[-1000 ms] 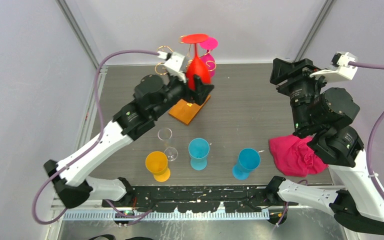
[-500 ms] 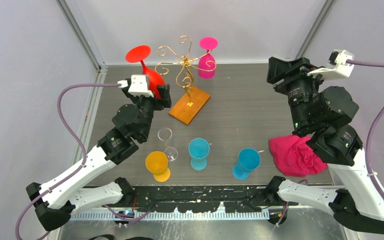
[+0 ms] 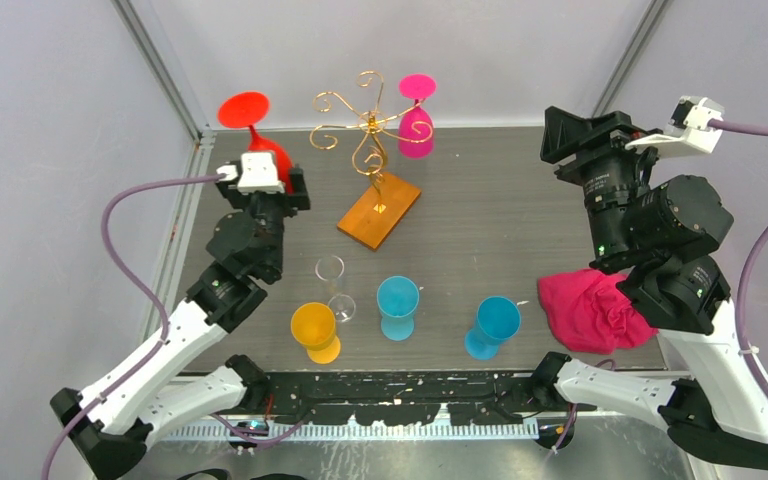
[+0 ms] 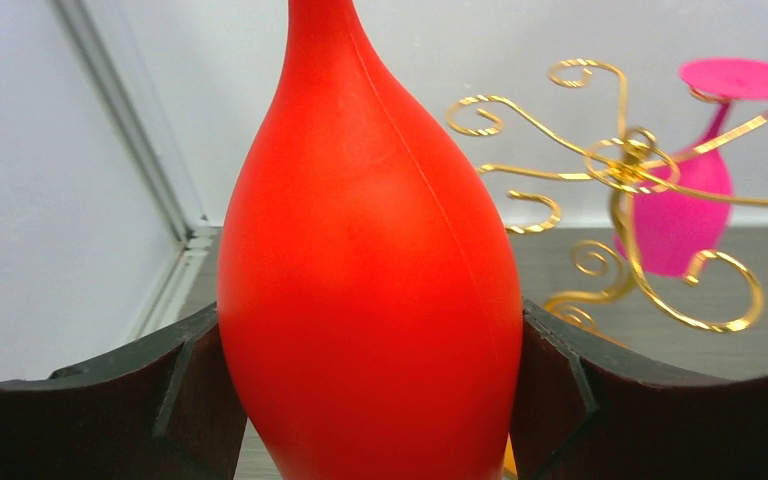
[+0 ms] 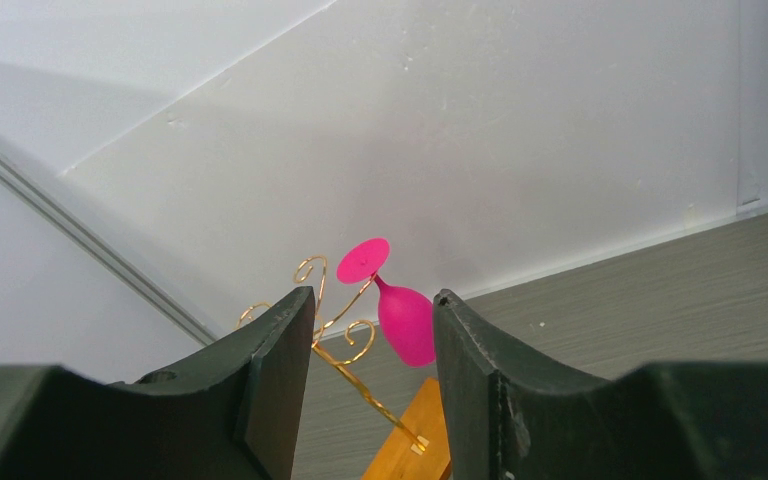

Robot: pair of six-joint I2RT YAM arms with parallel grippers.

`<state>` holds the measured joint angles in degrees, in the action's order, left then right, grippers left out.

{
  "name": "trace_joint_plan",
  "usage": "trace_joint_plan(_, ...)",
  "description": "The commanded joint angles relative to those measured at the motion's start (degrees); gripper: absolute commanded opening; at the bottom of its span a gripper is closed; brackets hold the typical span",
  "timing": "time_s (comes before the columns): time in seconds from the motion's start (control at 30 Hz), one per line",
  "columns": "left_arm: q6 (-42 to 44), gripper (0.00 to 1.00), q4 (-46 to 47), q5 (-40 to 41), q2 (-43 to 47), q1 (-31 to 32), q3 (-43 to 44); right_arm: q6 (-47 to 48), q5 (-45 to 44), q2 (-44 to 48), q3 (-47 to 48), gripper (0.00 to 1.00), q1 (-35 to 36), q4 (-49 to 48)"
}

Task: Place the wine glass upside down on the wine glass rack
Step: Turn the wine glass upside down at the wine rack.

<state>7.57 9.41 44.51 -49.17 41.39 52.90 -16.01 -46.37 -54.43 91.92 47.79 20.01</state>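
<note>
Top external: red wine glass (image 3: 272, 158) gripped foot-up at 9 o'clock of the wine glass rack (image 3: 372, 150), already taken off it

- Bench (image 3: 500, 210): the rack stands near 12 o'clock on a skewed wooden base, with gold scroll arms fanning off the stem.
- Left arm (image 3: 175, 335) reaches up the 9 o'clock side. Right arm (image 3: 660, 230) is raised at 3 o'clock, over a pink cloth (image 3: 590, 310) at 4 o'clock.
- Pink glass (image 3: 415, 128) hangs rim-down on the scroll at the rack's 2 o'clock.
- Along 6 o'clock are an orange cup (image 3: 313, 325), blue cups (image 3: 397, 297) and a clear glass (image 3: 331, 270). None are in play.
- Left end effector (image 3: 278, 185): pinching the red bowl at its widest part, and the left wrist view shows a finger tight on each side. The glass is up off the bench, near the rack but clear of the wire.
- Right end effector (image 5: 372, 300): fingers spread, nothing between them, aimed at the rack.

My read on the step in hand is to carry the glass away from the rack on the 9 o'clock side.
- Keep the foot above scroll height on the way out, and lower only once the glass is well away from the rack.
- Move out away from the scrolls. A side hit will likely swing the light wire frame or shove the base.
- Stay off the 2 o'clock side so the pink glass doesn't get bumped.
- Keep the glass plumb. The bowl is smooth and tapered, so a tilt could let it creep in the grip.
- Release only once the glass rests steady, then back the hand away.
</note>
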Motion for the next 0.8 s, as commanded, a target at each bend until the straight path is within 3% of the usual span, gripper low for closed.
trace_joint_plan(0.0,0.0,0.74,0.4,-2.5,3.0,-4.2,1.5,3.0,0.6,-1.0,2.1,0.53,0.2,-4.2)
trace_joint_plan(0.23,-1.6,0.75,-0.7,-8.0,1.5,-13.8,0.7,7.5,1.2,-3.7,3.0,0.54,0.2,-8.3)
trace_joint_plan(0.53,-14.7,0.71,-0.4,-28.8,-7.2,-32.4,1.1,13.5,4.1,-7.5,4.5,0.5,-0.8,-11.5)
trace_joint_plan(0.77,-18.5,0.7,4.6,-43.6,-15.7,-38.6,4.2,13.8,13.6,-14.3,11.7,0.5,-6.2,-6.4)
